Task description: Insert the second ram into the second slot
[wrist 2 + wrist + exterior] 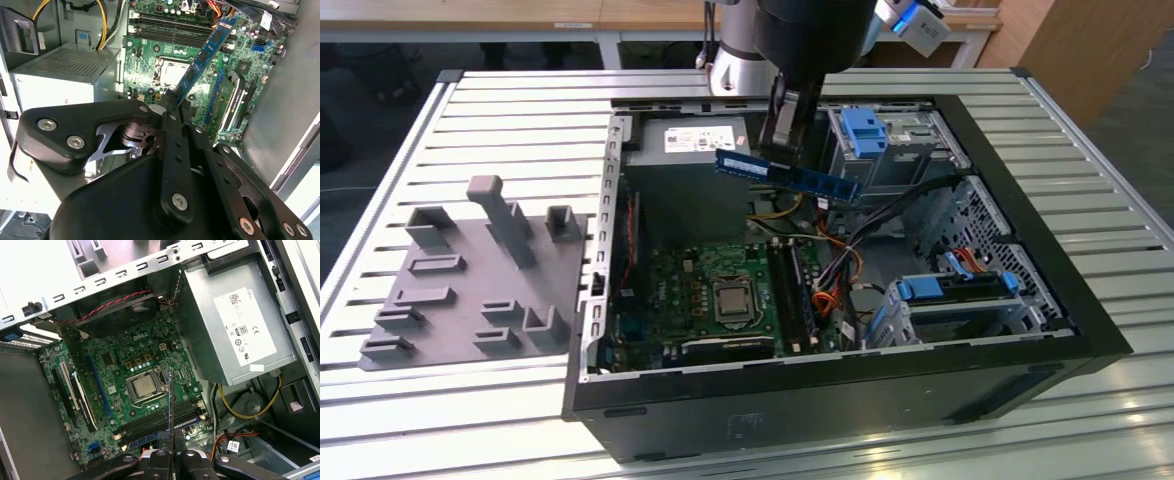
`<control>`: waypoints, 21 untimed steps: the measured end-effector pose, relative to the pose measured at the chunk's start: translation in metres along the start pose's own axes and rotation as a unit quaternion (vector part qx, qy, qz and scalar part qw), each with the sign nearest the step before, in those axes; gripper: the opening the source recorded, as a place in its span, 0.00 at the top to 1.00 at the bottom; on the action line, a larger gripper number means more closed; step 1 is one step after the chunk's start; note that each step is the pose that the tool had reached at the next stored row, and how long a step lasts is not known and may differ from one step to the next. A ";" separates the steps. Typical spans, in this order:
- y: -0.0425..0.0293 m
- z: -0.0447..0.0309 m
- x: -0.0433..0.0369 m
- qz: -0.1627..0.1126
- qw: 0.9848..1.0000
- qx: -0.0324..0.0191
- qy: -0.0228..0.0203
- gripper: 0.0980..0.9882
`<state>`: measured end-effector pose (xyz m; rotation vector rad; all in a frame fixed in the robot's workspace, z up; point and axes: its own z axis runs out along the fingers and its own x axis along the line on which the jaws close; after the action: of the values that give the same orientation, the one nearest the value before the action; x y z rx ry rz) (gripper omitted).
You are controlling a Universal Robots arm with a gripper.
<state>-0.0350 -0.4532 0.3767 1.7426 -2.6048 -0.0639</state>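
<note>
Pinching the second ram (787, 172), a thin blue memory stick, between the narrowed fingers of the gripper (783, 148) and holding it well above the motherboard (707, 290) inside the open computer case (854, 390), toward the far side near the power supply (687, 140). Appearing tilted in the exterior view, the end toward the exterior view's right dipping lower, well apart from the memory slots (790, 290). Risking, as a judgement, a skewed entry: coming down at this tilt could mean jamming one corner against a latch, or landing in the wrong slot, the slots lying just beside one another. Possibly also snagging the orange cables (825, 300) near the slots on the exterior view's right. Giving height and tilt in the exterior view. Showing the second ram (170, 400) edge-on in the first wrist view, lined across the memory slots (160, 422) beside the processor socket (145, 386). Showing the broad face of the second ram (207, 52) in the second wrist view, reaching out from the gripper (174, 102). Unable to tell whether a neighbouring slot is already filled.
</note>
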 end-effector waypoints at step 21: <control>0.0000 0.0000 0.0000 0.011 1.000 0.000 0.000 0.96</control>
<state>-0.0350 -0.4532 0.3767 1.7135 -2.6246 -0.0640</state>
